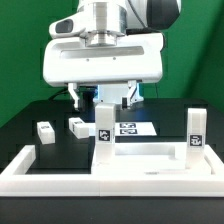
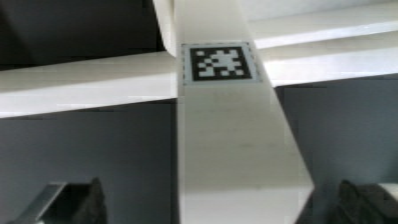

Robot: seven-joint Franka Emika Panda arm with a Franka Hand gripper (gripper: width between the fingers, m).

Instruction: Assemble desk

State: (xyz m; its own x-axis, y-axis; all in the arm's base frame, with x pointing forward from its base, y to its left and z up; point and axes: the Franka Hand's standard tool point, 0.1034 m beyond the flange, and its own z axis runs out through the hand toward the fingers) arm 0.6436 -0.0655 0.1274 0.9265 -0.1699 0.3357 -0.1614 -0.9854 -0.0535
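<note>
Two legs [image 1: 105, 131] stand upright on the top [image 1: 150, 152], which lies against the wall [image 1: 60, 172]. Two loose legs [image 1: 45, 130] lie on the table [image 1: 25, 120]. The gripper [image 1: 104, 99] hangs over one upright leg, its fingers [image 2: 68, 200] spread wide and clear of it.

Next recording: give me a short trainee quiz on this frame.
1. The upright legs stand on: A table, B top, C marker board?
2. True or false: the gripper is shut on a leg.
3. The two lying legs are toward which side of the exterior view?
Key: 1 B. 2 False: it is open, with its fingers apart from the leg between them. 3 Left.
</note>
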